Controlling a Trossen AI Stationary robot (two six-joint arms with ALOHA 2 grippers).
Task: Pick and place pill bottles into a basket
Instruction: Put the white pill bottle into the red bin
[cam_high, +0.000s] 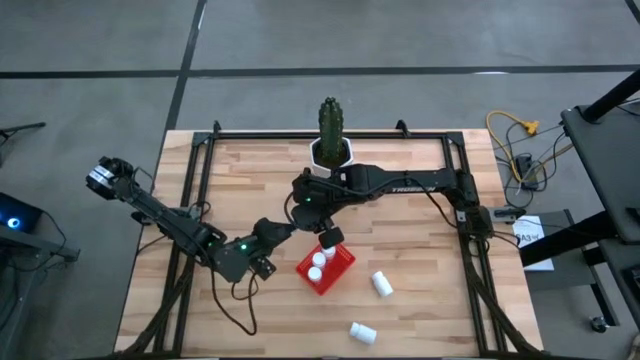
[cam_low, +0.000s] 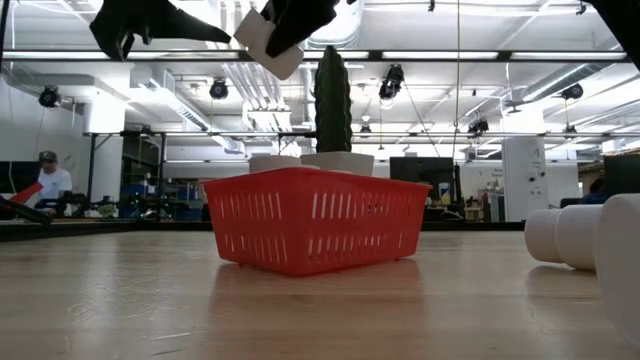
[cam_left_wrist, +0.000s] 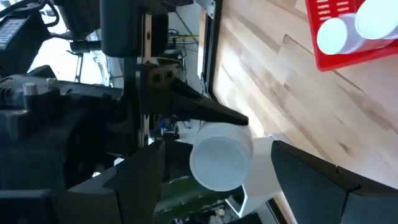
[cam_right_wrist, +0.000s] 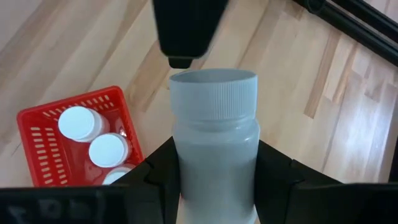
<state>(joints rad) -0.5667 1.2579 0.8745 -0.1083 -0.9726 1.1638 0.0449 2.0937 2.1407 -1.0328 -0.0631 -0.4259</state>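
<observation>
The left gripper (cam_high: 262, 268) sits high above the table, near its middle, with its fingers spread and nothing between them. Just to its right, the red basket (cam_high: 340, 268) already carries bottles (cam_high: 318, 263). Above the basket's back corner, the right gripper (cam_high: 326, 236) clamps a pill bottle (cam_right_wrist: 216, 146) by its body. Let go this high and off-centre, it could strike the rim and bounce out. Two loose bottles (cam_high: 381, 283) lie toward the front-right edge.
</observation>
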